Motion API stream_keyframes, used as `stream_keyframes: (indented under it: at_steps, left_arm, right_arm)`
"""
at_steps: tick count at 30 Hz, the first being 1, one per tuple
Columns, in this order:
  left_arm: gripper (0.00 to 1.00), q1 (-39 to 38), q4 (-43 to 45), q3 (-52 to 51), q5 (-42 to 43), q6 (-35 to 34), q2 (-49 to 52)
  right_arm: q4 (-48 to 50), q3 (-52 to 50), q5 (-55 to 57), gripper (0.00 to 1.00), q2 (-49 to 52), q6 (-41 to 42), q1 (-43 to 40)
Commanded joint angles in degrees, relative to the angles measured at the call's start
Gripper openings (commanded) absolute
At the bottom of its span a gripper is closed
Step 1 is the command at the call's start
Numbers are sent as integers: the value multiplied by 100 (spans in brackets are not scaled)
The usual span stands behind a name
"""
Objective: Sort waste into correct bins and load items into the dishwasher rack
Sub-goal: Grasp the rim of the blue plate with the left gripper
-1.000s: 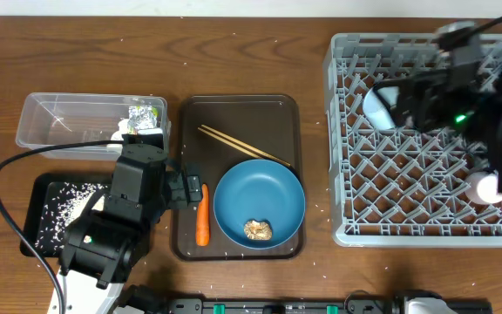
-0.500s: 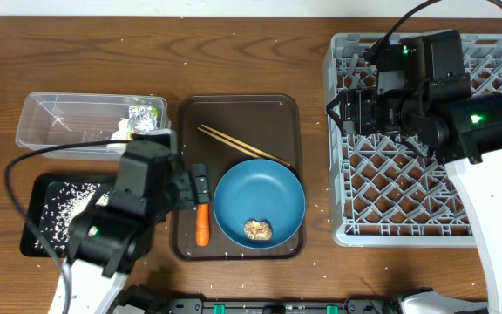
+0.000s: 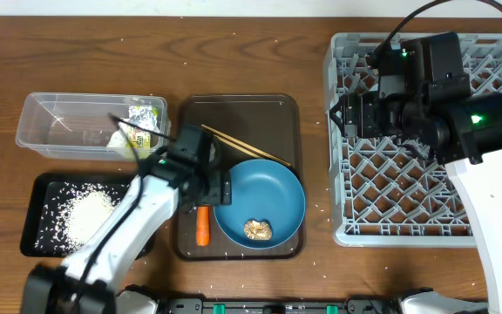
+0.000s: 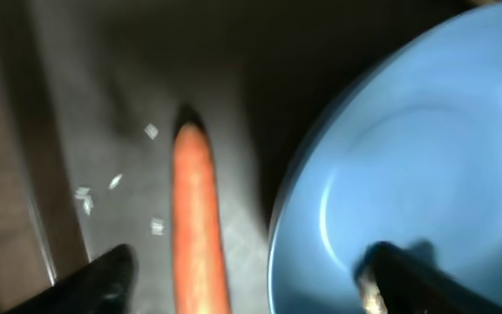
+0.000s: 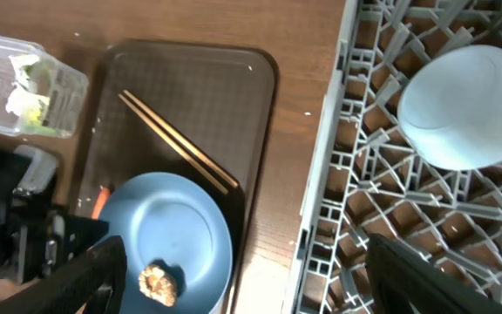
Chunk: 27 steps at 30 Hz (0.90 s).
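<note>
— 2 arms work at a wooden worktop [image 3: 251,52]. Where is the left gripper [image 4: 247,270]?
— Low over the dark brown serving tray [image 3: 238,113], spread apart and holding nothing. The small orange carrot [image 4: 197,218] lies between its fingertips, with the rim of the big dark-blue plate [image 4: 408,148] just beside it.
— And the plate?
— It sits on the serving tray with a brown food lump [image 3: 257,229] on it. 2 wooden chopsticks [image 3: 244,146] lie slanted on the tray, their lower end at the plate's rim.
— The right gripper [image 5: 268,283]?
— Also spread and empty, above the left edge of the light-grey dishwasher rack [image 3: 425,209]. A white bowl [image 5: 464,105] rests in the rack.
— The bins?
— A clear tub [image 3: 59,118] holds a yellow-green wrapper [image 3: 146,116] and white paper [image 3: 118,135]. The black tray [image 3: 40,187] in front of it holds loose white rice [image 3: 84,212].
</note>
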Motion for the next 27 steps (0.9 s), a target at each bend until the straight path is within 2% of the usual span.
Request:
stream_keyframes:
  at_steps: [1,2,4,7,10,12,21,27]
  left_arm:
    - [67,-96,81,-4,39,262,450]
    - [59,-122,109,-4,37,284,577]
    - [51,-173,210,-4,39,396,848]
    - [33,-251,341,-4,42,463,1108]
    - [24,-350,446,-4,39,503,1196]
    - [6,-404,492,-4,39,520,1187]
    - [6,-428,444,61,42,516,1088]
    - [6,-415,81,319,42,494,428]
  right_arm:
    - [-31,13,122,82,-42,83,-31]
    - [-48,13,140,82,-42,81,-31]
    - [-72,13,140,82,-42,66,-31]
    - [-92,13,138,82,-42,66,-31]
    - [-94,11,140,82,-42,66,-31]
    - [-98,13,140,82,-42,66,-31]
    - [-181,11,175,83,-42,66,-33]
    - [-223,11,214,82,-42,20,-33]
